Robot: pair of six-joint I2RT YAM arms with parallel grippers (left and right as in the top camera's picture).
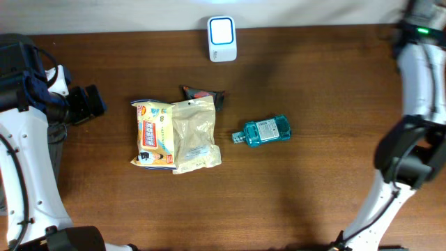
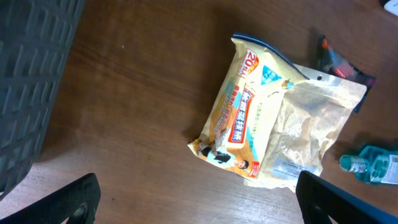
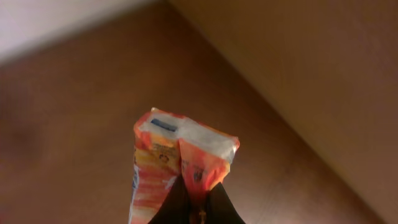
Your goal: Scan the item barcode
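Note:
In the right wrist view my right gripper [image 3: 198,198] is shut on the pinched edge of an orange and white snack packet [image 3: 177,155], held up in the air above the brown table. The overhead view does not show this packet or the right fingers, only the right arm [image 1: 420,77] running up the right edge. A white scanner [image 1: 222,38] stands at the table's far edge, middle. My left gripper [image 2: 202,208] is open over bare table, a little short of the wipes pack [image 2: 242,124]; overhead it sits at the left [image 1: 87,103].
On the table lie a yellow wipes pack [image 1: 155,134], a beige clear pouch [image 1: 196,136] overlapping it, a dark packet [image 1: 204,95] behind them and a blue bottle [image 1: 263,131] on its side. A dark mesh thing [image 2: 31,87] fills the left of the left wrist view.

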